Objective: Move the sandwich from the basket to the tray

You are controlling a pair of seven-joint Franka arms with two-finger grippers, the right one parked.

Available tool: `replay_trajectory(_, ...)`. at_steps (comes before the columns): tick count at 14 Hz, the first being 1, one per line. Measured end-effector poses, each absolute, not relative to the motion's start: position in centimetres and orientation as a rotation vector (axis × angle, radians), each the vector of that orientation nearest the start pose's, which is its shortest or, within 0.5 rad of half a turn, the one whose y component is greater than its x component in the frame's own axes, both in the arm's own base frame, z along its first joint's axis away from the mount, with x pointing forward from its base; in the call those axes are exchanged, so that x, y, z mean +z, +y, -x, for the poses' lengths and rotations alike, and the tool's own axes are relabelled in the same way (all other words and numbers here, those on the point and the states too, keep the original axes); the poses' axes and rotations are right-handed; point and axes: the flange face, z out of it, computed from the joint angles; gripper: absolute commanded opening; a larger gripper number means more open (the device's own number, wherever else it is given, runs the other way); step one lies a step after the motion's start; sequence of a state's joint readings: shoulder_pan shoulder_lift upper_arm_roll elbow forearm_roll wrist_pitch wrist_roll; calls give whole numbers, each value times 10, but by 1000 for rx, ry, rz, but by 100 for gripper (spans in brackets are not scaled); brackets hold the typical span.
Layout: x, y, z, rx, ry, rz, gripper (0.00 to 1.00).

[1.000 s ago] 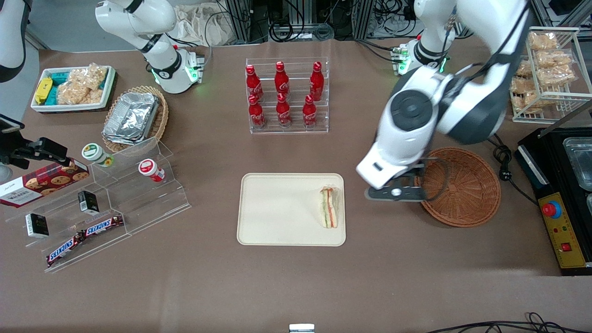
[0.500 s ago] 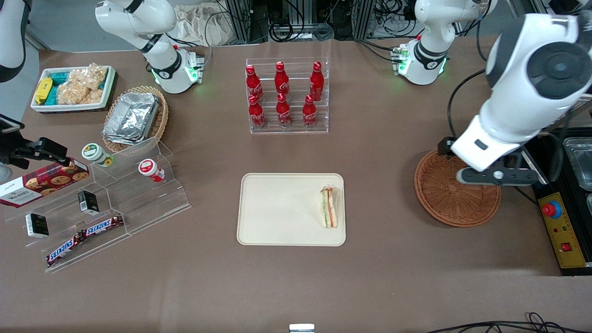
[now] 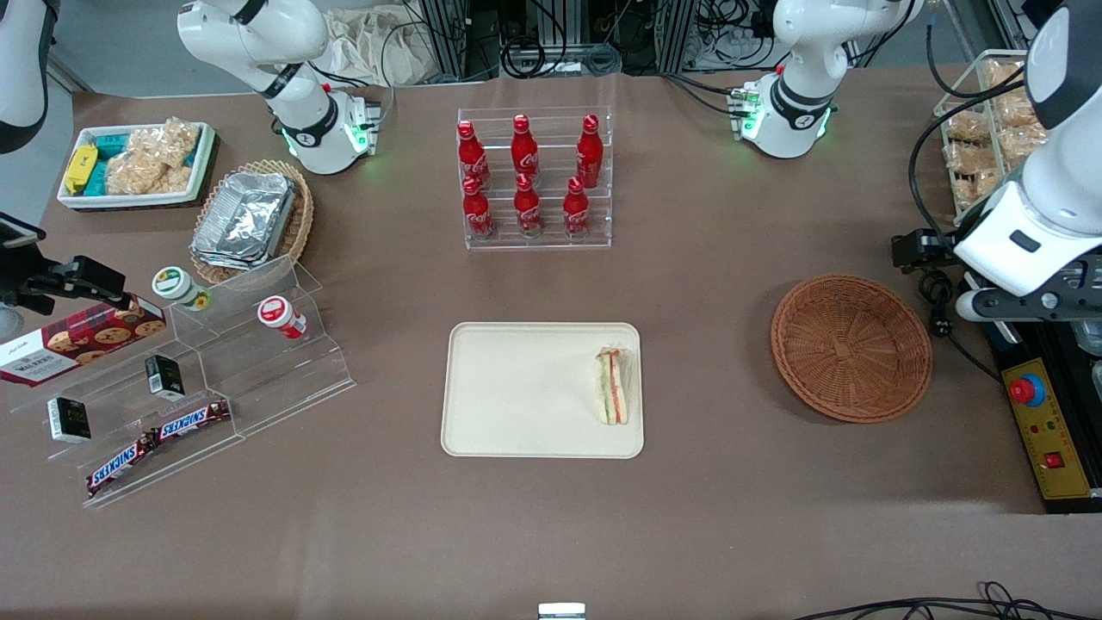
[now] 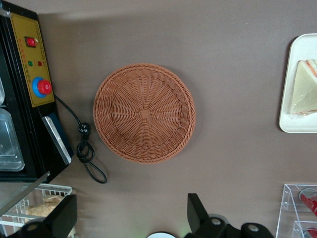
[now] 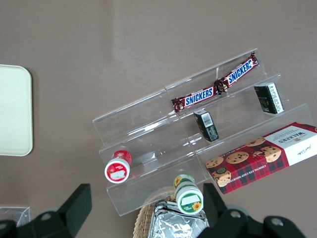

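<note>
Sandwich point(image 3: 614, 387), a clear-wrapped white-bread wedge with green and orange-red filling, lies on the cream tray point(image 3: 516, 392) near the bench's middle, against the tray's rim at the working arm's end. Toward that same end sits the round reddish-brown wicker basket point(image 3: 851, 347), holding nothing, its woven spokes fanning from a small square centre. The left arm's gripper point(image 4: 131, 220) hangs high above the basket's outer side, over the black control box point(image 3: 1046, 422) with its red button at the bench's edge; its dark fingers point(image 4: 62, 218) stand spread apart, gripping nothing. A black cable point(image 4: 86, 148) coils between basket and box. Farther from the camera than the tray, six red Coca-Cola bottles point(image 3: 525, 176) fill a clear acrylic rack. At the parked arm's end, a stepped acrylic shelf point(image 3: 215, 362) carries two Snickers bars point(image 3: 159, 437) and a red tartan Walkers cookie box point(image 3: 77, 340).
</note>
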State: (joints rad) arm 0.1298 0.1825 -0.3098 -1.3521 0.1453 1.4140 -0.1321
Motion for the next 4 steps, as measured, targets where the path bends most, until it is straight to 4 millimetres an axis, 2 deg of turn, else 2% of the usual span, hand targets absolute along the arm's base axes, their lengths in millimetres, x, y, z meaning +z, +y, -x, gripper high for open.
replay_trajectory(4,621,-35,-587,152,38,3099,100)
